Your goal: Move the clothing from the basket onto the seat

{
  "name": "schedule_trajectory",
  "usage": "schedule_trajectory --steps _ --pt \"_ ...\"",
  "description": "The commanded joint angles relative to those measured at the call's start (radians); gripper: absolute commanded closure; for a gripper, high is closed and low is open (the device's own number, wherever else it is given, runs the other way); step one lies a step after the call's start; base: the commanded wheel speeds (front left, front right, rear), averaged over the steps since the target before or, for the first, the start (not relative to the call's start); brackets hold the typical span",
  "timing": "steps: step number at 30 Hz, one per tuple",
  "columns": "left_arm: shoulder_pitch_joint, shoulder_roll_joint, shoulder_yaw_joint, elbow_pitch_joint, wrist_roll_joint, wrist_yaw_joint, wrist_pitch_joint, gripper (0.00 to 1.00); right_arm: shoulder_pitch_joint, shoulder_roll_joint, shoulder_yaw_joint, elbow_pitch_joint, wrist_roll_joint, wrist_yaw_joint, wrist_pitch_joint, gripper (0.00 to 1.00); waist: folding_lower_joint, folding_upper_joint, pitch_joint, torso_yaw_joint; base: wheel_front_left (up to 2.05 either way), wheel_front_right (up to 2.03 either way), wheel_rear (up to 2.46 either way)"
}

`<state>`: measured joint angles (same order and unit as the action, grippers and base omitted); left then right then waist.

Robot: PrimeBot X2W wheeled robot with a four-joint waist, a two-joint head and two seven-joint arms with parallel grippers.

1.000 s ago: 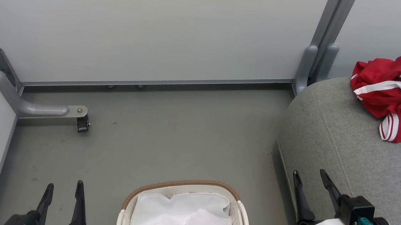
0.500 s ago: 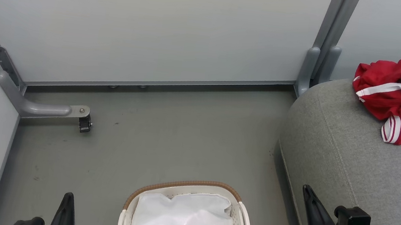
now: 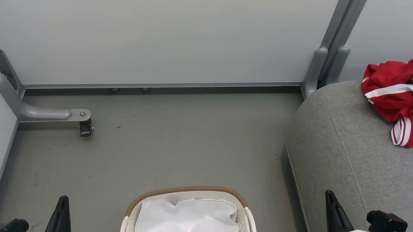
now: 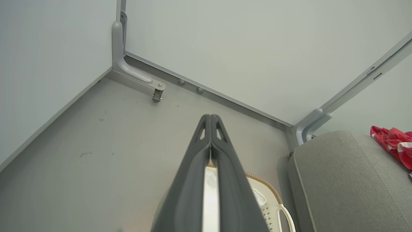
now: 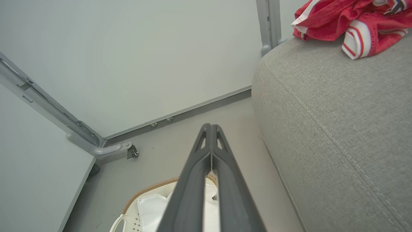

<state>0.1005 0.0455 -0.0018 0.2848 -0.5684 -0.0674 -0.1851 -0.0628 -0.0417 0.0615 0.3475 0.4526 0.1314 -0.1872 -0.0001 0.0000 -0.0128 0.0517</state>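
Left gripper (image 4: 210,116) and right gripper (image 5: 210,125) both have fingers pinched tight together, holding nothing, either side of the basket (image 3: 181,190) (white sheet (image 3: 189,224) in it), and the red jersey (image 3: 409,97) lies crumpled on the grey sofa (image 3: 362,162), so looks finished to me, next just park the arms.

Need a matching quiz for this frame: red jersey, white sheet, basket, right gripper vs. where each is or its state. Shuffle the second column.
Column A
1. red jersey
2. white sheet
3. basket
4. right gripper

Column B
a. on the floor, beside the sofa
b. shut, holding nothing
c. crumpled on top of the sofa
d. lying inside the basket

Pairs: 1-c, 2-d, 3-a, 4-b
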Motion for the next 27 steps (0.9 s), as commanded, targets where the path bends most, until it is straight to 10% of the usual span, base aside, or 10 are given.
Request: schedule_trajectory --steps 1,27 --pt "-0.034 0.003 0.007 -0.019 -0.041 -0.007 0.009 1.0 -0.022 -0.003 -0.01 -0.021 0.046 0.0 0.01 1.0 0.0001 0.0 0.0 -0.001 0.0 0.0 0.0" --pt "-0.098 0.004 0.045 -0.027 -0.38 -0.027 0.107 1.0 -0.034 -0.006 -0.067 -0.051 0.423 0.0 0.109 1.0 0.0001 0.0 0.004 -0.013 0.0 0.0 0.0"
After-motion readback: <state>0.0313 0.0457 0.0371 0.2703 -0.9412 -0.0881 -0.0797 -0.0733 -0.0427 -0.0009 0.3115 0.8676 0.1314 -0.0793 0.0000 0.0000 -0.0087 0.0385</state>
